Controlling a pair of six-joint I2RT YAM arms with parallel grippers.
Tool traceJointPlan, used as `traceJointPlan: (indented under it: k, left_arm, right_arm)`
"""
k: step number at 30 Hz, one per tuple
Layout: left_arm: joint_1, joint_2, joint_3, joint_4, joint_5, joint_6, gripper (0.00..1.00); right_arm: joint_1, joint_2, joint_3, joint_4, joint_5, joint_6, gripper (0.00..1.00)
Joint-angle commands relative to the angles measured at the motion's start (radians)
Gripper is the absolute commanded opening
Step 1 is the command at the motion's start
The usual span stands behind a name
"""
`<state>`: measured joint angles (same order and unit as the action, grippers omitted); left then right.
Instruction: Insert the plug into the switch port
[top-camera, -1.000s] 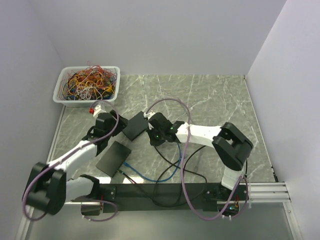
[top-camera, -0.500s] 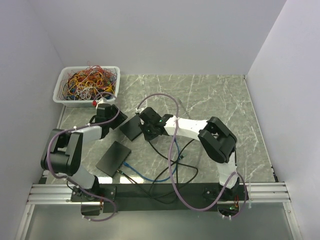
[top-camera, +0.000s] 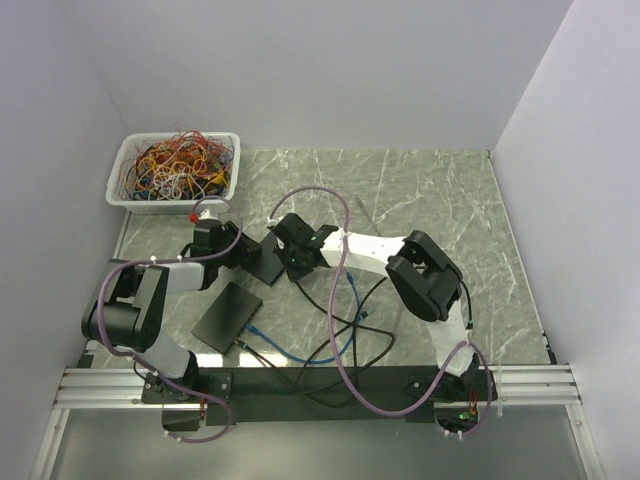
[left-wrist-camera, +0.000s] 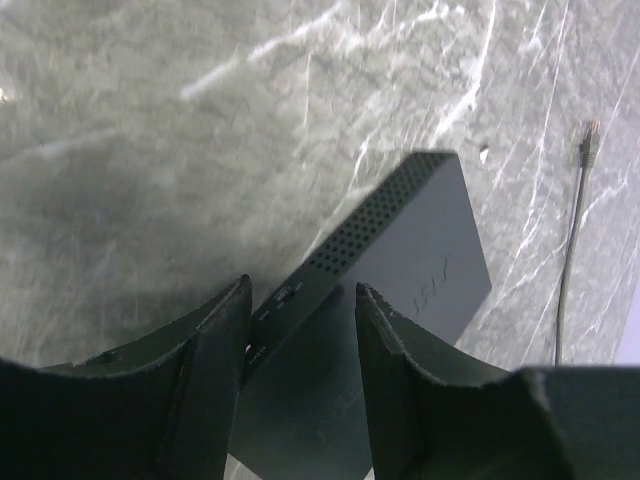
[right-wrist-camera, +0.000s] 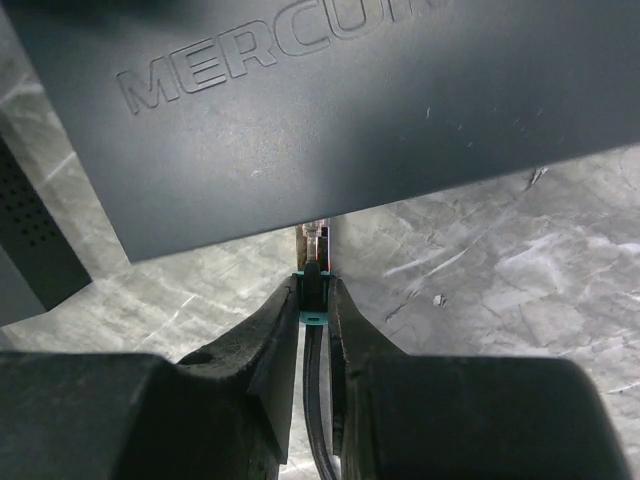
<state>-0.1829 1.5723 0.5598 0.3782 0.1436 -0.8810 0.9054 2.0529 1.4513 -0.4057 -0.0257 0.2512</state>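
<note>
The black switch (top-camera: 262, 255) lies left of the table's centre. In the left wrist view my left gripper (left-wrist-camera: 300, 300) has its fingers part open around the near end of the switch (left-wrist-camera: 420, 260), one beside its vented side and one over its top. My right gripper (right-wrist-camera: 314, 285) is shut on the plug (right-wrist-camera: 313, 272), which has a teal boot and a black cable. The plug's tip sits at the lower edge of the switch (right-wrist-camera: 330, 110), under its lettered top face; the port itself is hidden. In the top view the left gripper (top-camera: 238, 252) and the right gripper (top-camera: 287, 258) flank the switch.
A second flat black box (top-camera: 228, 315) lies nearer the arm bases. A blue cable (top-camera: 300, 352) and black cables (top-camera: 370, 320) loop in front of it. A white bin of tangled wires (top-camera: 175, 170) stands at the back left. A loose grey cable end (left-wrist-camera: 590, 130) lies beyond the switch.
My left arm has folded in and its gripper has come onto the switch's left end. My right gripper has moved left with the plug up to the switch's edge.
</note>
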Motion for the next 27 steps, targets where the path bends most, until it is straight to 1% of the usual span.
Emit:
traceJointPlan:
  k: [1, 9, 14, 17, 22, 27]
  left_arm:
    - [-0.020, -0.047, -0.026, 0.016, 0.036, -0.015, 0.51]
    - [-0.020, -0.038, -0.018, 0.005, 0.027, 0.008, 0.51]
    - [-0.020, 0.000, 0.067, -0.077, -0.009, 0.060, 0.51]
    - [-0.020, 0.017, 0.106, -0.097, -0.012, 0.091, 0.52]
    - [-0.018, 0.041, 0.135, -0.096, 0.004, 0.103, 0.52]
    - [-0.020, 0.066, 0.120, -0.056, 0.034, 0.091, 0.51]
  right_arm:
    - [0.004, 0.016, 0.060, 0.004, 0.015, -0.009, 0.00]
    - [0.004, 0.016, 0.058, 0.005, 0.006, -0.003, 0.00]
    - [0.004, 0.015, 0.080, -0.010, 0.020, -0.007, 0.00]
    - [0.003, 0.023, 0.099, -0.025, 0.021, -0.012, 0.00]
    - [0.004, 0.026, 0.124, -0.031, 0.020, -0.007, 0.00]
    - [0.004, 0.039, 0.144, -0.039, 0.012, -0.007, 0.00]
